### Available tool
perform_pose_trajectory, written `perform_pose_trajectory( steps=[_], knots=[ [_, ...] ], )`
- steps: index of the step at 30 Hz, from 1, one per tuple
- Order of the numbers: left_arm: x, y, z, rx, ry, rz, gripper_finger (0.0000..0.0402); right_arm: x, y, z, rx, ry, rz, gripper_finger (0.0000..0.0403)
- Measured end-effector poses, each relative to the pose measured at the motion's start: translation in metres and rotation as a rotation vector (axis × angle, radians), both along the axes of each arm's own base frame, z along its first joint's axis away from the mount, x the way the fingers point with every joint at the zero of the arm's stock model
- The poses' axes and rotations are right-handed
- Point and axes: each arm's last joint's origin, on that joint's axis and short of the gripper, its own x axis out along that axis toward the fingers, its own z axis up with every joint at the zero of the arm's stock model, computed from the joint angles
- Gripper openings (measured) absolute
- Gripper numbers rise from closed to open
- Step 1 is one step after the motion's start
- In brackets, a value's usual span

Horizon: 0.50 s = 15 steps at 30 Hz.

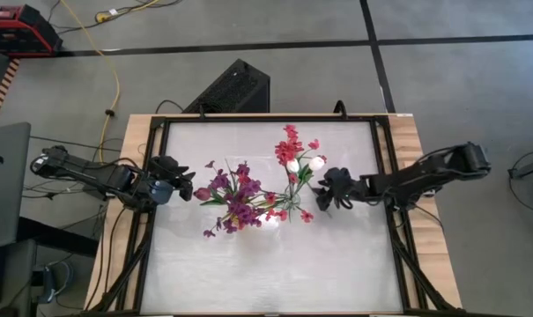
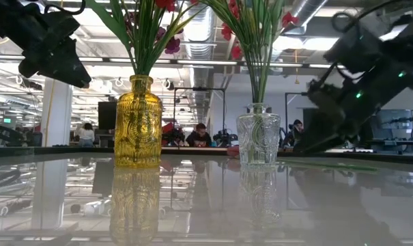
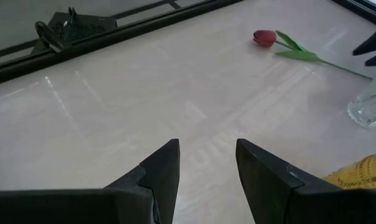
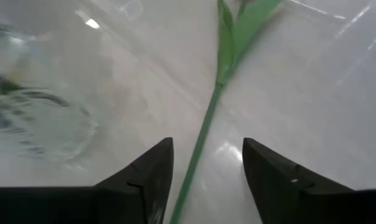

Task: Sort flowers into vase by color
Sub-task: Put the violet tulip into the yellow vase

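A yellow glass vase (image 2: 138, 123) holds purple sprays (image 1: 235, 198). A clear glass vase (image 2: 259, 140) holds red-pink sprays and white buds (image 1: 303, 164). One red-pink bud (image 3: 265, 38) on a green stem (image 3: 330, 62) lies flat on the table beyond the vases. My left gripper (image 3: 206, 162) is open and hovers left of the yellow vase (image 3: 362, 174), over bare table. My right gripper (image 4: 206, 162) is open beside the clear vase (image 4: 38, 118). Its fingers stand on either side of the lying stem (image 4: 203, 134) without touching it.
A black frame (image 1: 382, 158) runs round the white table top, with a clamp (image 3: 63, 28) at its far edge. The near half of the table (image 1: 266, 273) is bare. People sit in the room (image 2: 199, 134) behind the table.
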Motion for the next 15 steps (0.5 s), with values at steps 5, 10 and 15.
perform_pose_trajectory(
  steps=[5,10,15],
  knots=[
    [0.0,0.0,0.0,-0.011,0.002,-0.008,0.0146,0.007,-0.008,-0.013,0.022,0.017,-0.026,0.0225],
    [0.0,-0.001,0.0,-0.019,0.006,-0.017,0.0146,0.012,-0.007,-0.022,0.011,0.018,-0.018,0.022],
    [0.0,0.0,0.0,-0.012,0.006,-0.013,0.0146,0.023,-0.002,-0.03,-0.029,0.064,-0.028,0.0209]
  ],
)
